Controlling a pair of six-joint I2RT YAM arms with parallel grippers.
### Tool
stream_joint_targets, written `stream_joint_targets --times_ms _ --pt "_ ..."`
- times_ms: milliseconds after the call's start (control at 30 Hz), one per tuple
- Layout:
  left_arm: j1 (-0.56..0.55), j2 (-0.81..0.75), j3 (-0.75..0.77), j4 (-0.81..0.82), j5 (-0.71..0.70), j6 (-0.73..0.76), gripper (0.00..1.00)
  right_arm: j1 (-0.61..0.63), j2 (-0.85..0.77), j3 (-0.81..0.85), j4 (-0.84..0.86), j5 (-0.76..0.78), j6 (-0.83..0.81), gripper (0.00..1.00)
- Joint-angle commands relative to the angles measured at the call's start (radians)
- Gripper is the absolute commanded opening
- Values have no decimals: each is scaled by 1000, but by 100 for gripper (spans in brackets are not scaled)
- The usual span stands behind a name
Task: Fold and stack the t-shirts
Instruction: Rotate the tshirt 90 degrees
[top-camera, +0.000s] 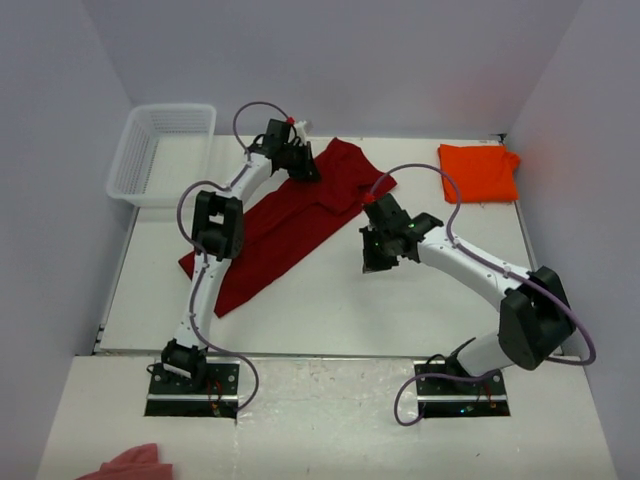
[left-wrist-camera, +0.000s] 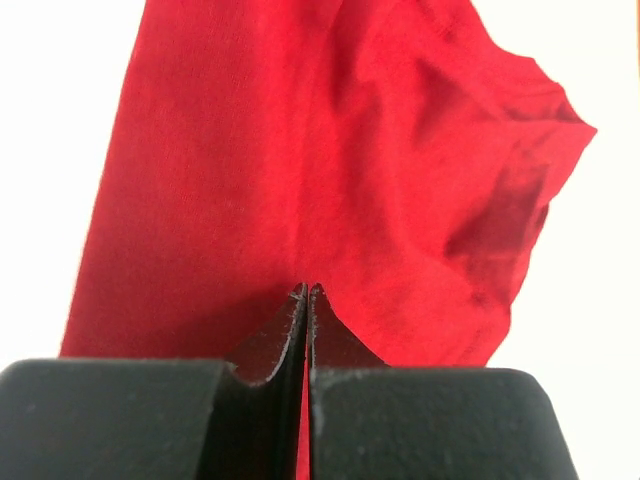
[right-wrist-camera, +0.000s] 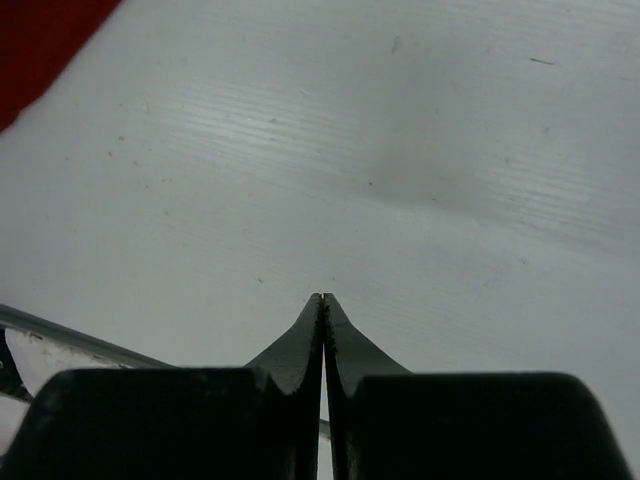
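Observation:
The dark red t-shirt (top-camera: 290, 220) lies spread in a long diagonal strip across the middle of the table, its upper end bunched near the back. My left gripper (top-camera: 306, 168) hovers over that upper end. In the left wrist view the left gripper (left-wrist-camera: 307, 288) is shut, with the red t-shirt (left-wrist-camera: 300, 150) filling the view beneath it and no cloth visibly pinched. The orange t-shirt (top-camera: 479, 172) lies as a small folded rectangle at the back right. My right gripper (top-camera: 374, 262) is shut over bare table just right of the red shirt. The right wrist view shows the right gripper (right-wrist-camera: 322, 297) empty, with a corner of the red t-shirt (right-wrist-camera: 40, 30) at the top left.
A white mesh basket (top-camera: 160, 150) stands at the table's back left corner. A pale pink cloth scrap (top-camera: 135, 462) lies on the near ledge at the bottom left, off the table. White walls close in the back and both sides.

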Motion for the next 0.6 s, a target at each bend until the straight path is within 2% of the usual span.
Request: stream_joint_targets --times_ms 0,167,233,333,367,433,467,533,567 --pt "-26 -105 38 41 80 29 0 34 40 54 97 -48 3 0" --pt "-26 -243 25 54 103 6 0 74 161 131 165 -132 -19 0" --pt "-26 -327 22 17 39 6 0 86 199 175 189 -181 -28 0" --pt "-25 -442 53 -100 -125 10 0 114 293 278 196 -230 -45 0" --pt "-25 -503 65 -137 -245 10 0 138 352 318 183 -232 -49 0" --pt "-19 -563 67 -251 -389 -19 0 166 412 436 153 -235 -63 0" --pt "4 -614 59 -291 -483 -34 0 178 441 477 140 -243 -65 0" --pt "36 -652 48 -421 -559 -83 0 212 517 575 127 -255 -65 0" --pt "61 -695 12 -455 -643 -91 0 230 537 605 125 -276 -66 0"
